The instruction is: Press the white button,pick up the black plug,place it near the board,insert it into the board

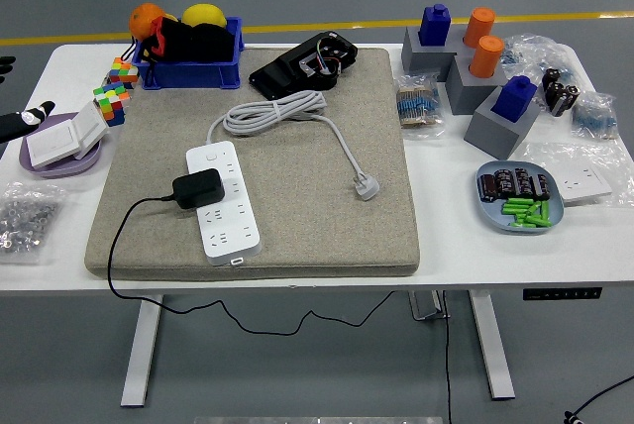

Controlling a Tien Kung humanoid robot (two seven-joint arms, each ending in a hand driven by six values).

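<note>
The white power strip [225,196] lies on the grey felt mat [327,216], left of centre. The black plug [198,187] sits on the strip's left side, and its black cord runs off the mat's left edge and hangs below the table. The strip's own white cable [272,112] is coiled behind it and ends in a white plug [368,187]. A small button [238,262] shows at the strip's near end. My left hand [20,119] is at the far left edge, fingers spread and empty, well away from the strip. My right hand is out of view.
A purple dish with a white switch [61,144] and a bag of screws [25,216] lie left of the mat. Cubes [111,97], a blue bin [188,53] and a black device [305,62] are behind. Grey blocks [500,117] and a battery dish [520,198] are at right.
</note>
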